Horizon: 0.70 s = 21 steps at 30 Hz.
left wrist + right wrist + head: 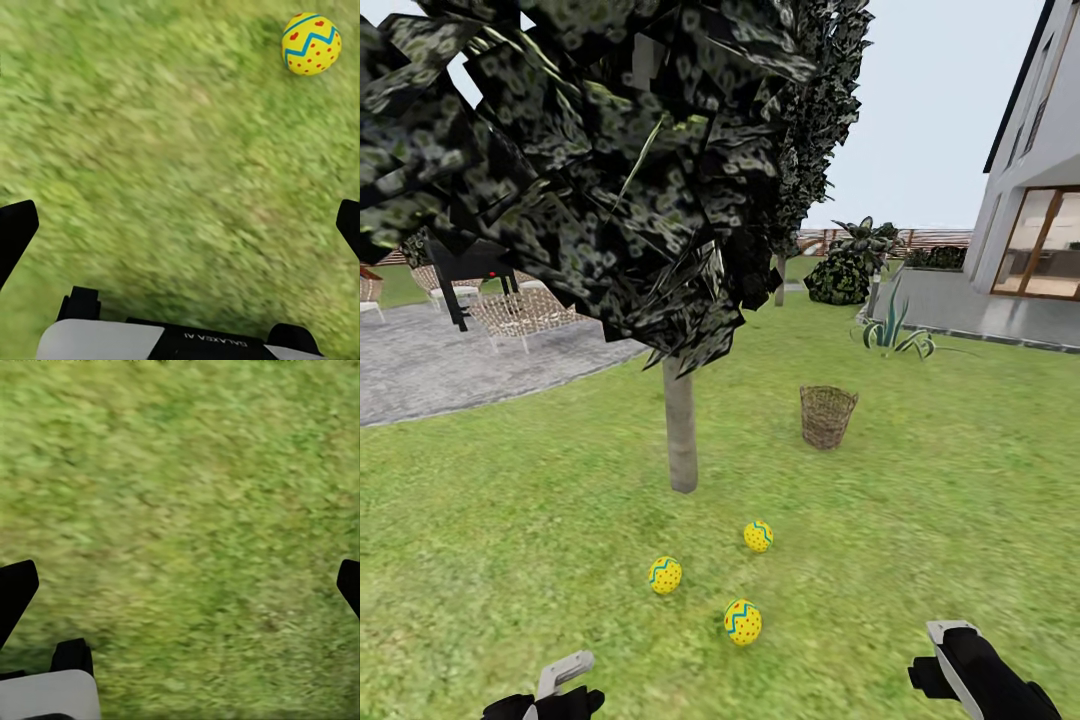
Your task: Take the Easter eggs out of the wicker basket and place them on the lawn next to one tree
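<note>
Head view, far left: grey paved patio with pale woven chairs behind the dark mottled foliage. Left gripper sits low at the frame's bottom edge, over grass; in the left wrist view its two black fingertips stand far apart at opposite edges of the picture, jaws wide open, nothing between them but lawn. One Easter egg lies on the grass ahead of that gripper, clear of the fingers. Centre: the tree stands with its pale straight trunk rooted in the lawn. Three Easter eggs rest on the grass just in front of the trunk base: left egg, nearest egg, and the egg closest to the trunk. They lie near one another, not touching. Right of the tree: the wicker basket stands upright on the lawn, well apart from the eggs; its inside cannot be made out. Beyond it a spiky plant and the white house. Right gripper is low at the bottom right; in the right wrist view its fingertips are likewise spread wide, holding nothing, over bare grass.
</note>
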{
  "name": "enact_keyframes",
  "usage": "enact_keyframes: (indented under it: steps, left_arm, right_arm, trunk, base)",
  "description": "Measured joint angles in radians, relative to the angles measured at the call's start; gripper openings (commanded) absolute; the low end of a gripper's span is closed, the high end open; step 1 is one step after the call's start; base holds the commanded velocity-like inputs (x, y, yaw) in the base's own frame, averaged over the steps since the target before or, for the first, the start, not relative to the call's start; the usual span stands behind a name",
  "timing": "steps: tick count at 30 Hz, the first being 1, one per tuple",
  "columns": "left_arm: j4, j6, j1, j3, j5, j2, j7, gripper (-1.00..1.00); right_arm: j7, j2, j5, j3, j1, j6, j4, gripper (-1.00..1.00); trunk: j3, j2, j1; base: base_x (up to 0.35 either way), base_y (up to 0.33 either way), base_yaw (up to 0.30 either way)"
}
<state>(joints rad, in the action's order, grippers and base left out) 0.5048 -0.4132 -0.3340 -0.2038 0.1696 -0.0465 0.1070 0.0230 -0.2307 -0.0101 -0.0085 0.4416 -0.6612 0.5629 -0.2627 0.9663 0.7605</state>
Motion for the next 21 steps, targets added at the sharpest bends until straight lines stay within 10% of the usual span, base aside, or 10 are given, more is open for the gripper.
enact_keyframes:
  steps: [21]
  left_arm:
    - [-0.001,0.0,0.0,-0.001,0.0,0.0,-0.001,1.0]
  right_arm:
    - [0.005,0.0,-0.001,0.002,0.0,0.002,0.0,1.0]
  trunk:
    - [0.095,-0.147,-0.081]
  base:
    - [0.0,0.0,0.0]
